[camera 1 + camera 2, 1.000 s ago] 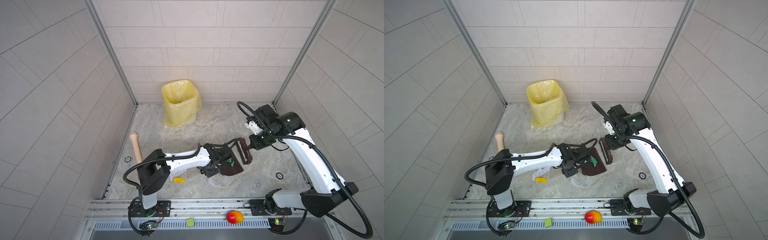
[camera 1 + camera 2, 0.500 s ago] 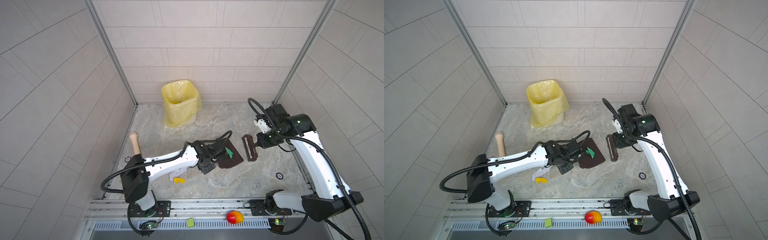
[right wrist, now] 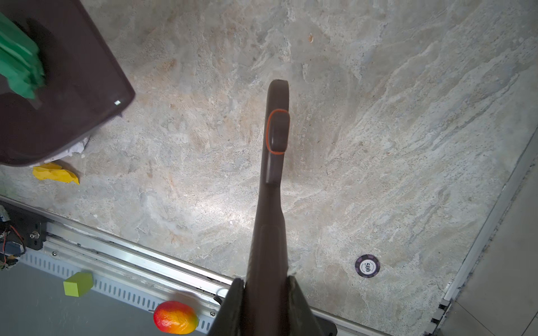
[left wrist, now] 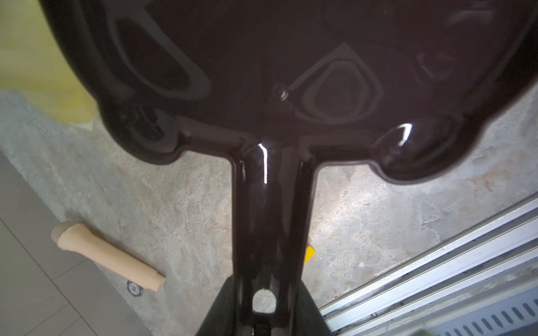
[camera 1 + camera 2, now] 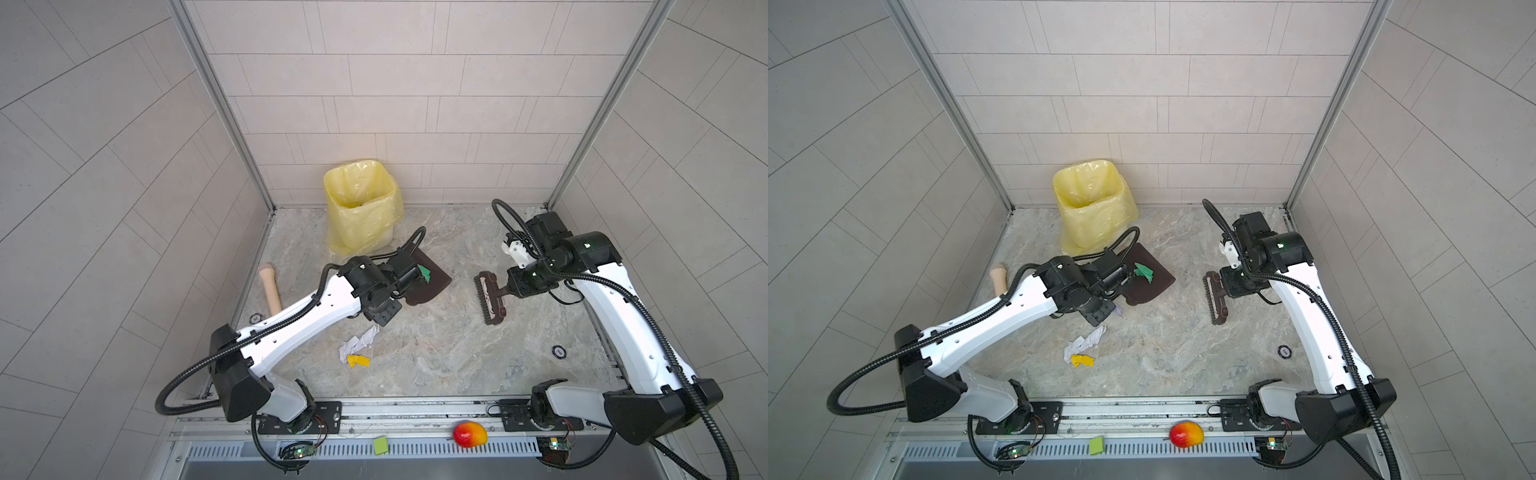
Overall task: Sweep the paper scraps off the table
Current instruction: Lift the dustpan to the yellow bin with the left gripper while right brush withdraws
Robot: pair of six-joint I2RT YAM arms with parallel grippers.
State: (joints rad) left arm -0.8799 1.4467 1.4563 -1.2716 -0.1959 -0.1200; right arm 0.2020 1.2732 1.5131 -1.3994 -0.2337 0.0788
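Note:
My left gripper (image 5: 406, 272) is shut on the handle (image 4: 270, 218) of a dark brown dustpan (image 5: 434, 282), held just off the table near the bin. A green paper scrap (image 5: 424, 272) lies in the pan (image 3: 72, 101). My right gripper (image 5: 513, 286) is shut on the handle (image 3: 272, 203) of a brown brush (image 5: 490, 301), held to the right of the pan and apart from it. On the table (image 5: 436, 353), a white scrap (image 5: 359, 340) and a yellow scrap (image 5: 358, 361) lie near the front left. A small lavender scrap (image 5: 1118, 311) peeks out by the left wrist.
A bin with a yellow liner (image 5: 359, 216) stands at the back, just behind the dustpan. A wooden cylinder (image 5: 270, 286) lies along the left wall. A poker chip (image 5: 559, 352) sits at the right. A mango (image 5: 469, 434) and a lime-green block (image 5: 380, 445) rest on the front rail.
The left gripper has carried the dustpan with the green scrap back toward the bin. The right gripper has drawn the brush rightward, away from the pan.

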